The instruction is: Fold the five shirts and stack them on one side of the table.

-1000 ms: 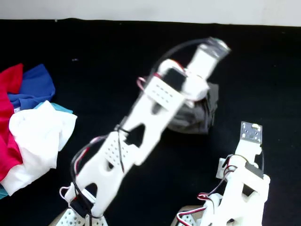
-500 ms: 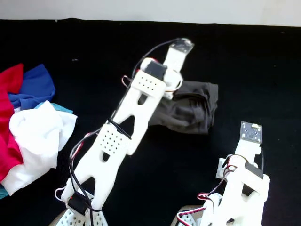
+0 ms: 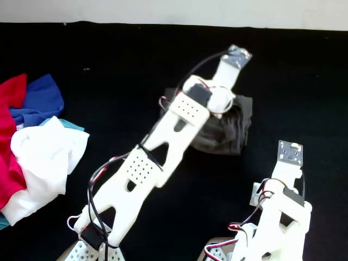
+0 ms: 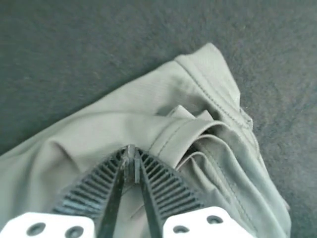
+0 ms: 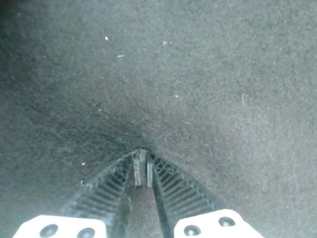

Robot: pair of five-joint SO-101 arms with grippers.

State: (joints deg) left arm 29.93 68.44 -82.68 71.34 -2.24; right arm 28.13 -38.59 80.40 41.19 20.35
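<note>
A dark grey shirt (image 3: 235,130) lies bunched in folds on the black table, right of centre. My left arm (image 3: 163,147) stretches diagonally from the near edge over it. In the left wrist view, my left gripper (image 4: 131,156) is shut, its tips resting against the grey shirt (image 4: 208,124) beside a stitched hem, with no cloth visibly between the jaws. At the table's left edge, a white shirt (image 3: 46,157), a red shirt (image 3: 8,157), a blue shirt (image 3: 38,100) and a teal one (image 3: 73,126) form a loose pile. My right gripper (image 5: 142,161) is shut over bare black cloth.
The right arm (image 3: 280,212) stands at the near right corner, apart from the grey shirt. Black cloth (image 3: 109,65) covers the table up to a pale wall at the back (image 3: 163,11). Open tabletop lies between the pile and the grey shirt.
My left arm swung left half a second ago, then back right over the grey shirt. The shirt looks about the same as it did then. The right arm has kept still.
</note>
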